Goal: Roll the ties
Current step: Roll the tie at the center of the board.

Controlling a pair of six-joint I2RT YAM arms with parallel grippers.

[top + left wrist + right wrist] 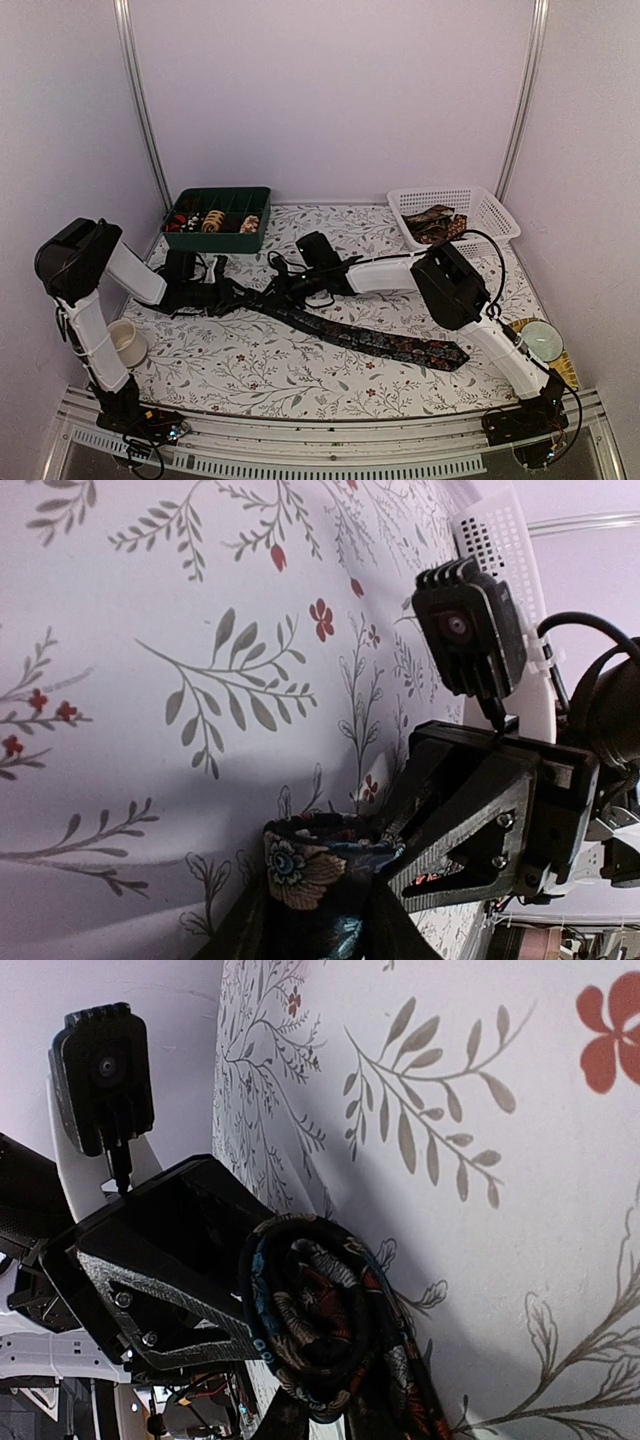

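Observation:
A dark patterned tie [370, 340] lies slantwise across the flowered table, its wide pointed end at the front right. Its narrow end is wound into a small coil [322, 1320] between the two grippers at the left middle. My left gripper [222, 296] is closing on the coil [318, 865], with its dark fingers on either side of the cloth. My right gripper [275, 288] faces it from the right and is shut on the same coil. The right gripper's fingers [470, 825] show in the left wrist view, and the left gripper's fingers [170, 1270] in the right wrist view.
A dark green compartment tray [218, 200] holding coiled ties stands at the back left. A white mesh basket [490, 212] with more ties stands at the back right. A white cup [128, 342] is at the left edge and a round bowl [541, 340] at the right edge.

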